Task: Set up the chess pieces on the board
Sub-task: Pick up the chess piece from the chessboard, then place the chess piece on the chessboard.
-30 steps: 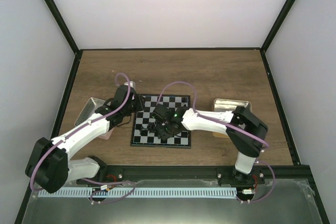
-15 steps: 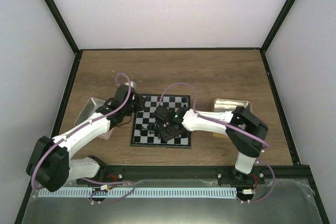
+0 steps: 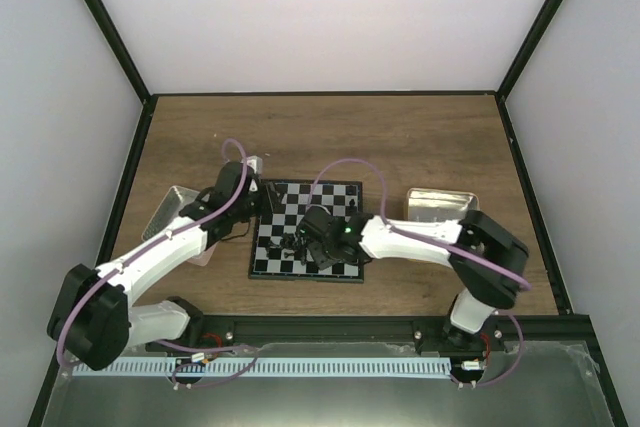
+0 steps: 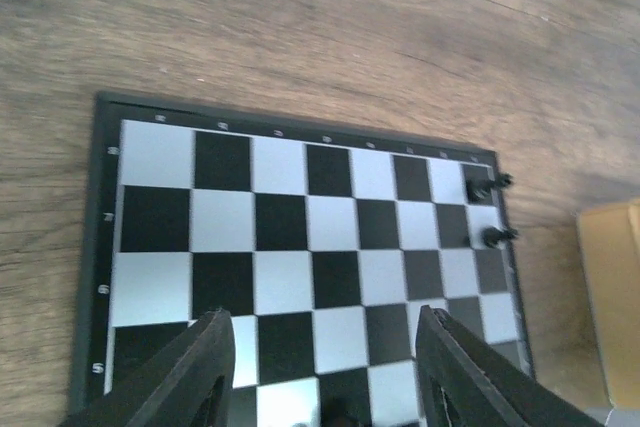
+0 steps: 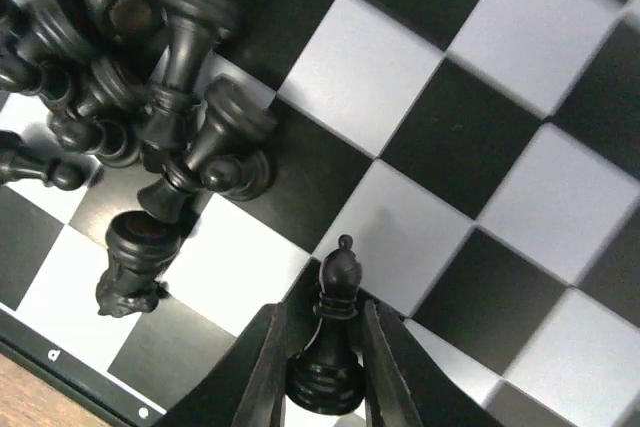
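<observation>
Tool [image 5: 322, 312] on right arm clamps black piece [image 5: 338, 282].

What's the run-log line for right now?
right gripper: shut on small black bishop-like chess piece | left gripper: open, empty, above flat black-and-white checkered board | heap of toppled black chess pieces at board edge

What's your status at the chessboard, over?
Left pincer open, empty, over the board. Right pincer shut on a black piece. Toppled black pieces heaped nearby, apart from it.
</observation>
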Robot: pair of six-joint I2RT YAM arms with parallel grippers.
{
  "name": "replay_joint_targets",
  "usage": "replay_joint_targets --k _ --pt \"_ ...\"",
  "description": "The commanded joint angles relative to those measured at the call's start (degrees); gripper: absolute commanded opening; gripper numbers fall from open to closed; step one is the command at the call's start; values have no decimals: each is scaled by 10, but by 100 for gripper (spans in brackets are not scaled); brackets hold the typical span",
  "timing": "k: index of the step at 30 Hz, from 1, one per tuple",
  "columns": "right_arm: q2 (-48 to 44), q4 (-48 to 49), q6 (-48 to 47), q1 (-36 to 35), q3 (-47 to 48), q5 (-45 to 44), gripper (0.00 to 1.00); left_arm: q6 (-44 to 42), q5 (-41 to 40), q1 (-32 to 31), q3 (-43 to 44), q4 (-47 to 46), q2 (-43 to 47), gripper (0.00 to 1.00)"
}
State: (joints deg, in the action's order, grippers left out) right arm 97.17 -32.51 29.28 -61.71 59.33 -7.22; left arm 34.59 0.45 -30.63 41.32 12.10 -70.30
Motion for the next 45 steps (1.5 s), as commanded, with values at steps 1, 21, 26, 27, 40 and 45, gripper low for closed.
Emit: replay_joint_targets --k 1,21,26,27,40,45 --pt "-101 132 -45 -4 -49 -67 16 -27 115 6 -5 -14 33 55" --pt "-321 517 -254 -4 -238 2 17 0 483 27 2 -51 97 55" --pt "-324 510 -267 -4 -240 16 17 16 492 27 3 -70 79 41" --pt "-322 507 -269 -4 -238 19 17 20 497 28 2 -77 77 39" --pt "-300 499 -265 -4 -227 25 20 27 505 27 -8 -90 71 4" --pt "-282 432 -197 -4 -207 -21 54 -13 406 27 2 -42 79 4"
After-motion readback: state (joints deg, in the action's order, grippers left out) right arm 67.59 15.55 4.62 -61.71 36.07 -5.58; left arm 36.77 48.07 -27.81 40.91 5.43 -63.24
